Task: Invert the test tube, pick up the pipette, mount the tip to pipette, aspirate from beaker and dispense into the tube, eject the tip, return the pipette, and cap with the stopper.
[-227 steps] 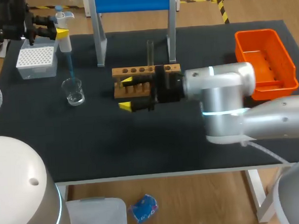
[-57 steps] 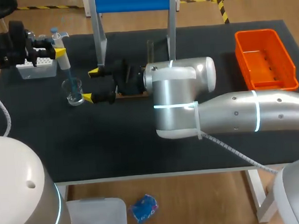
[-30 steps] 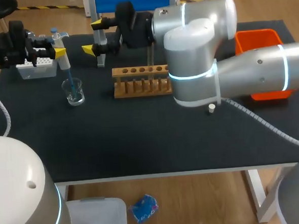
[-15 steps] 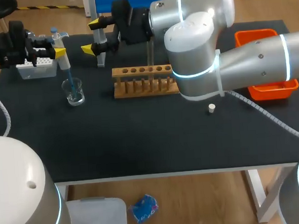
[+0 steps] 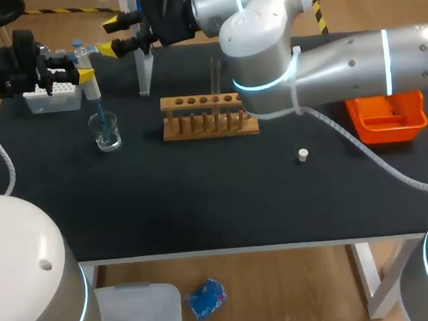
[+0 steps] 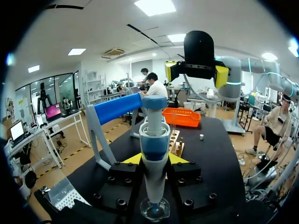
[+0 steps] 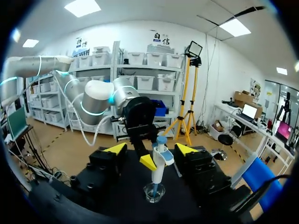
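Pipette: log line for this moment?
step=aspirate | left gripper=shut on pipette, tip in beaker | right gripper=open, aloft near pipette | test tube=upright in rack | stopper=loose on table

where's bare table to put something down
The wide front strip of the table, nearer than the rack and stopper. Crowded far left: tip box, beaker, pipette in the left tool, right tool close by.

Pipette (image 5: 87, 60) is held upright, tip (image 5: 101, 115) dipped in beaker (image 5: 107, 134) near table's (image 5: 203, 212) left edge. Test tube (image 5: 214, 77) is stood in rack (image 5: 208, 119); stopper (image 5: 303, 154) is laid apart.
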You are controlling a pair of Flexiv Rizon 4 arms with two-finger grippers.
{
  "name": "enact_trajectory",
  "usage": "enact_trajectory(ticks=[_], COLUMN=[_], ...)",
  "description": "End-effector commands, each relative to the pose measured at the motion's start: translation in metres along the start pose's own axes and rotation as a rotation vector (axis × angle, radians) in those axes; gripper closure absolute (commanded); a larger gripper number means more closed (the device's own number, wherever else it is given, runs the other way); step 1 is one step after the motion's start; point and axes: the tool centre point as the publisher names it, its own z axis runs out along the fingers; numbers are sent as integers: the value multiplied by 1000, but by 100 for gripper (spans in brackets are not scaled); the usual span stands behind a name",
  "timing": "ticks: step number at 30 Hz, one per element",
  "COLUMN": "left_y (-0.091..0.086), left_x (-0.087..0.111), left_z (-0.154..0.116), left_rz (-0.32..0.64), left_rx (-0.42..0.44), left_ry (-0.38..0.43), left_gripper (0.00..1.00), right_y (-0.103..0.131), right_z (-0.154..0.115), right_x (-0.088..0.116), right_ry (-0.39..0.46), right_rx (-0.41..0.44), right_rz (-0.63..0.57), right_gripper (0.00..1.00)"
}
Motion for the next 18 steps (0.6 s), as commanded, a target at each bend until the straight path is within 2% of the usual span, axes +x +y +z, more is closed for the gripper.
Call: enact_trajectory(ticks=[1,6,18], left_y=[0,0,0], left_x=[0,0,0], left_z=[0,0,0], left_rz=[1,1,1], left_rx=[1,1,1], left_ry=[0,0,0], left_gripper=[100,100,100], right_y=[6,9,14], right_z=[9,15,39], right_x=[-7,-8,-10], right_ry=[32,62,87], right_rx=[75,55,70], right_rz=[7,43,11], right_gripper=[100,100,100])
